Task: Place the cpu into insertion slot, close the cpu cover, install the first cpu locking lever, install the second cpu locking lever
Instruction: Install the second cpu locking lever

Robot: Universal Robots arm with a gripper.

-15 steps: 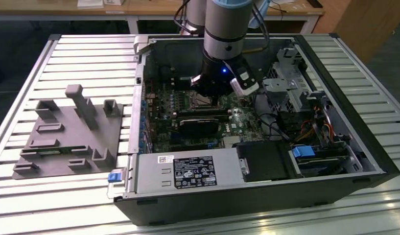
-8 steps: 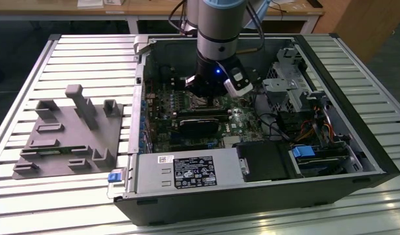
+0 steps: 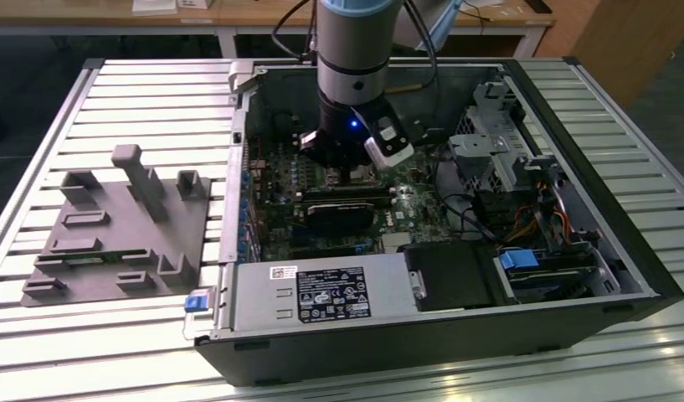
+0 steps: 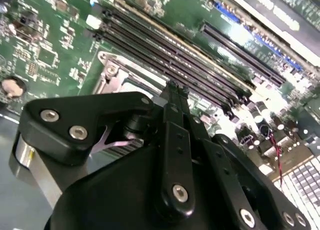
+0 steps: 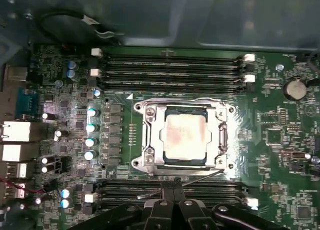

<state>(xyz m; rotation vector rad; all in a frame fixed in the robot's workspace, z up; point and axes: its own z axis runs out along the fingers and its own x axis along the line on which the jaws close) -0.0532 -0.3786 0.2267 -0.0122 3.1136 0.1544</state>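
Note:
In the first wrist view the cpu (image 5: 185, 139), with its silver-grey top, lies in the insertion slot (image 5: 186, 164). The silvery cpu cover (image 5: 150, 135) lies flat around it. One thin wire locking lever (image 5: 185, 99) runs along the cover's edge by the memory slots. The other lever (image 5: 200, 179) slants loose across the opposite edge, its free end beside my fingertips. My gripper (image 5: 172, 187) is shut, and its tips touch or nearly touch that slanted lever. In the exterior view the gripper (image 3: 344, 174) reaches down over the motherboard. The second wrist view shows its tips (image 4: 175, 87) beside the cover (image 4: 112, 72).
The open computer case (image 3: 643, 276) lies on a slatted table. A power supply box (image 3: 319, 293) sits at the case's near edge, with drive bays and cables at the exterior view's right. A grey fixture plate (image 3: 118, 226) lies outside the case at the exterior view's left. Memory slots (image 5: 170, 69) flank the socket.

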